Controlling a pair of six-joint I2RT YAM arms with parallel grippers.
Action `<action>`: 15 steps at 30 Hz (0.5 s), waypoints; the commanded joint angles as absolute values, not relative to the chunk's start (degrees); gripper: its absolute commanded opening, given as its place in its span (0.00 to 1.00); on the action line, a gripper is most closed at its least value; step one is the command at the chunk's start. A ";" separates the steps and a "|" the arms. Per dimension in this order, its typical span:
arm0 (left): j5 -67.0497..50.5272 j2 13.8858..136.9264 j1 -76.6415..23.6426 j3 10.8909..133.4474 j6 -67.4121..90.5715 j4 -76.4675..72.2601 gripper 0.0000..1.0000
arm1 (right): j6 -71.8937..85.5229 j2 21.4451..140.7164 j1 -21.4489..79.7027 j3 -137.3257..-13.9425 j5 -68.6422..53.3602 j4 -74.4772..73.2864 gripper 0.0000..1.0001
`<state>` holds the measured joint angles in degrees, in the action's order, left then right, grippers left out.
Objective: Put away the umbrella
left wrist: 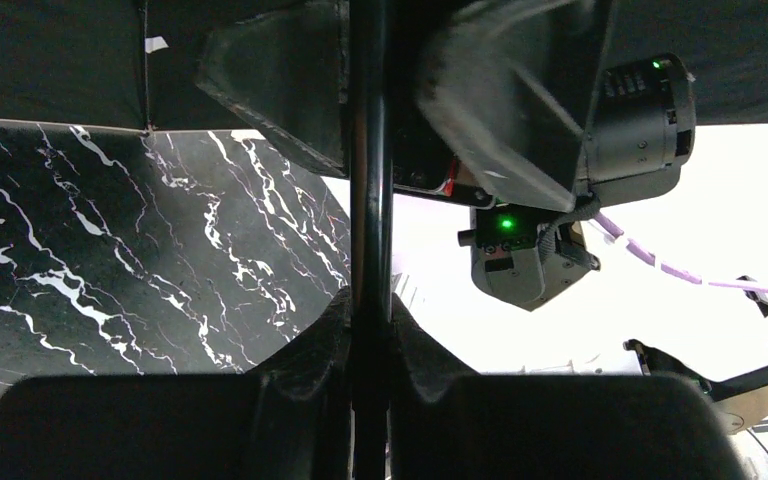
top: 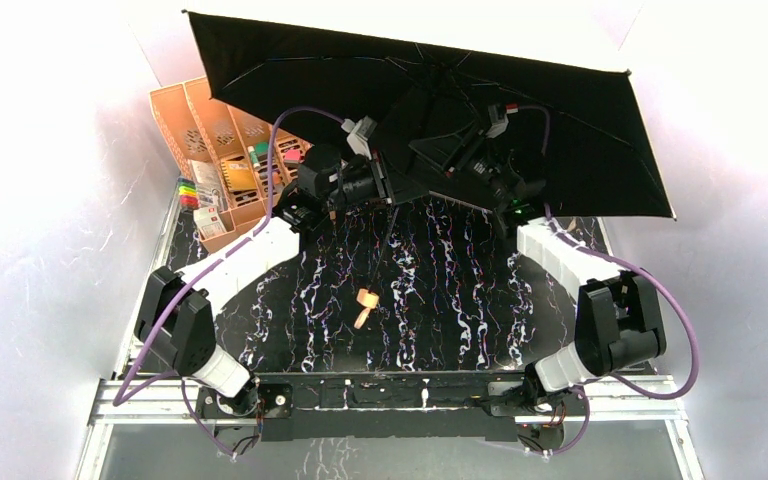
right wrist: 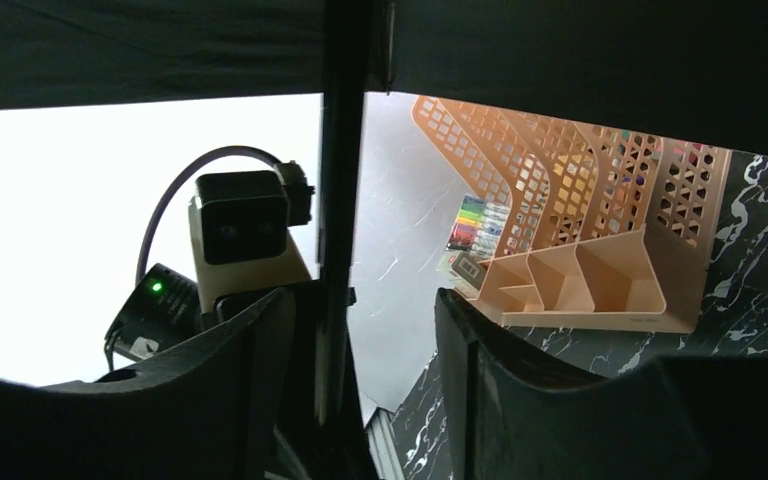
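Organizer: an orange-peach slotted desk organizer (top: 222,150) is standing at the far-left corner of the black marbled table (top: 440,320), with papers and cards sitting in its compartments and a set of coloured markers (top: 188,192) lying just beside its near-left end.

Left gripper: the left gripper (top: 384,186) is reaching in from the left under the canopy. In the left wrist view its jaws are standing almost together and pinching the umbrella's dark shaft (left wrist: 370,150), which is running straight up between the two fingers (left wrist: 300,370).

Handle: the umbrella's small tan handle is at the end of its thin shaft, below the left gripper, over the middle of the table. I cannot tell whether it is touching the surface.

Umbrella: the umbrella (top: 560,130) is standing open, its dark inner side and ribs facing the top camera. Its canopy is spreading over the far half of the table, from above the organizer across to the far-right corner and tilting down toward the right.

Right gripper: the right gripper (top: 457,160) is coming in from the right, close to the left one. In the right wrist view its jaws are standing fairly wide around the shaft. The shaft is sitting just beside the left finger (right wrist: 260,350), with a clear gap to the other finger, so nothing is being clamped.
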<state>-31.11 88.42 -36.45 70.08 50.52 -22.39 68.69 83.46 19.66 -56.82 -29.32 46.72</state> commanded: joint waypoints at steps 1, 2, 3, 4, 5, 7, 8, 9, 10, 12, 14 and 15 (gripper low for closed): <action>-33.14 83.72 -36.74 69.92 49.51 -23.67 0.00 | 67.90 85.11 20.46 -61.25 -30.12 51.29 0.56; -33.14 83.68 -36.74 69.88 49.41 -23.46 0.00 | 67.75 85.42 20.52 -61.71 -30.26 51.40 0.52; -33.20 83.63 -36.74 69.79 49.33 -23.32 0.00 | 67.49 85.69 20.60 -62.16 -30.38 51.41 0.47; -33.20 83.59 -36.74 69.79 49.23 -23.17 0.00 | 67.16 85.91 20.65 -62.54 -30.41 51.37 0.43; -33.18 83.51 -36.74 69.77 49.09 -23.01 0.00 | 66.74 85.87 20.76 -62.88 -30.33 51.15 0.39; -33.14 83.50 -36.74 70.21 48.77 -22.37 0.00 | 65.75 85.60 20.89 -63.67 -30.24 50.19 0.30; -33.14 83.56 -36.74 70.46 48.44 -21.92 0.00 | 64.99 85.32 20.97 -63.98 -30.12 49.41 0.25; -33.24 83.56 -36.74 70.92 48.12 -21.43 0.00 | 64.04 84.46 21.14 -64.32 -29.69 48.29 0.21; -33.15 83.58 -36.74 71.17 47.81 -20.85 0.00 | 62.78 83.67 21.30 -64.61 -28.94 46.72 0.18; -33.01 83.58 -36.74 72.25 47.10 -19.60 0.00 | 59.13 81.47 21.80 -66.01 -26.94 40.61 0.11; -32.86 83.88 -36.74 73.30 46.38 -18.59 0.00 | 54.31 79.26 22.54 -68.61 -23.72 31.10 0.05; -32.67 84.05 -36.74 73.85 46.00 -18.07 0.00 | 51.15 78.38 23.12 -70.25 -21.53 26.05 0.02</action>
<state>-30.46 87.29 -36.32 70.02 47.79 -19.16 63.68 84.12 21.87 -62.59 -29.21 38.52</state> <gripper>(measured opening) 0.097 0.209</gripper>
